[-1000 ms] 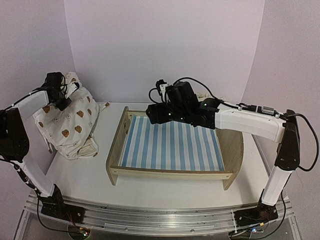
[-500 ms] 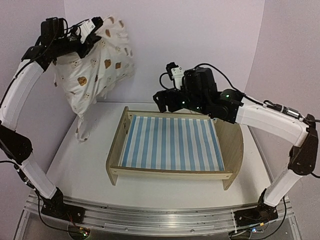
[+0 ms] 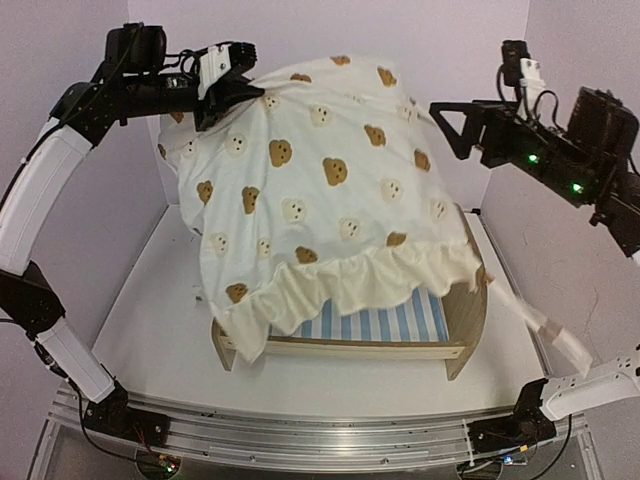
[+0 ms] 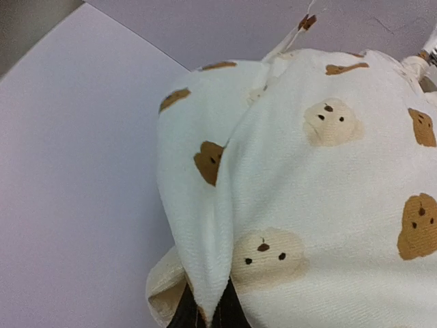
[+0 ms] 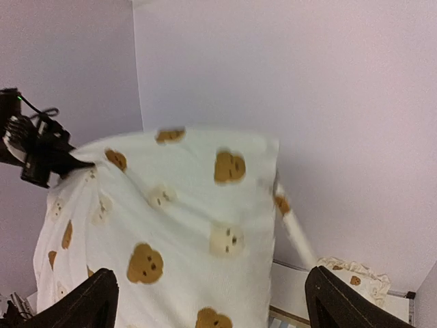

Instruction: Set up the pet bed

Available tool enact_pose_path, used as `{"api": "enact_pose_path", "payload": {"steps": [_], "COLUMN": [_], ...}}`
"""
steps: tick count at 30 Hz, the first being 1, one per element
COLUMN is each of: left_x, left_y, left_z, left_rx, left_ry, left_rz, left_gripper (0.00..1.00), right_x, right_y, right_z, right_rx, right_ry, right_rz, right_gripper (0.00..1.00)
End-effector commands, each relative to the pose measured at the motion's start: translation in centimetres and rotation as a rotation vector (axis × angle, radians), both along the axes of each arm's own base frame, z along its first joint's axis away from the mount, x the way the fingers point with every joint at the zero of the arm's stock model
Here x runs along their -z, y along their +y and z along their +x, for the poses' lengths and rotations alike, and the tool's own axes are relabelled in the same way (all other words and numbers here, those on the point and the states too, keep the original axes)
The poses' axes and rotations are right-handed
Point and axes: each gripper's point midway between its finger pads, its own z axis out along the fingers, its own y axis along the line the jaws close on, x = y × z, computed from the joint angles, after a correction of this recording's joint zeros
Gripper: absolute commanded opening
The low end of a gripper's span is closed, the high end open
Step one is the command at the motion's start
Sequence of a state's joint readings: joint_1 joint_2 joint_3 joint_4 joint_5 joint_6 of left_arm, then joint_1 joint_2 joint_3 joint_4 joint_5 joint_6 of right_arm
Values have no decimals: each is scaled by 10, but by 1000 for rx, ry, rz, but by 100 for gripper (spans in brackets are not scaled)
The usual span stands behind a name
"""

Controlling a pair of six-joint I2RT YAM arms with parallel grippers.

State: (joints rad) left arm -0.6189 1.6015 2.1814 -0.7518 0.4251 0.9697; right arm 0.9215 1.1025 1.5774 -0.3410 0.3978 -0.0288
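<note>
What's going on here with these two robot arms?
The left arm's pincer is shut on one end of the cream bear-print blanket, holding it high so it drapes over the small wooden pet bed, hiding most of its striped base. The right pincer is raised at the side, wide open and holding nothing. The blanket is not yet laid flat in the bed.
</note>
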Motion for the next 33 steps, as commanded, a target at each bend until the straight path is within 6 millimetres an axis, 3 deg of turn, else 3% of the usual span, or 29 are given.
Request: {"api": "enact_pose_path", "payload": {"steps": [1,10,13,16,23,26,28,30,33], "left_x": [-12,14,17,19,22,20,19,17,12], "left_y": [-1,-3,-1,1,3,3,3,3,4], "left_z": [-9,-11,-12,-12,-12,-13,-13,-12,-10], "left_rx": [27,50,48,40,27,29,27,24,0], "left_ry": [-53,-73,-77,-79,-84,-84,-82,-81,-67], "left_rz": [-20,53,63,64,63,57,49,44,12], "left_gripper": [0,0,0,0,0,0,0,0,0], "right_x": [23,76,99,123,172,188,189,183,170], "right_y": [2,62,76,71,75,93,109,121,126], "right_z": [-3,48,77,102,120,126,127,125,123], "right_rx": [-21,-39,-94,-129,-160,-267,-353,-432,-471], "right_ry": [69,165,295,449,620,675,675,665,638], "right_rz": [-101,-343,-288,-182,-95,-30,11,48,68], "right_gripper": [95,98,98,98,98,98,98,92,52]}}
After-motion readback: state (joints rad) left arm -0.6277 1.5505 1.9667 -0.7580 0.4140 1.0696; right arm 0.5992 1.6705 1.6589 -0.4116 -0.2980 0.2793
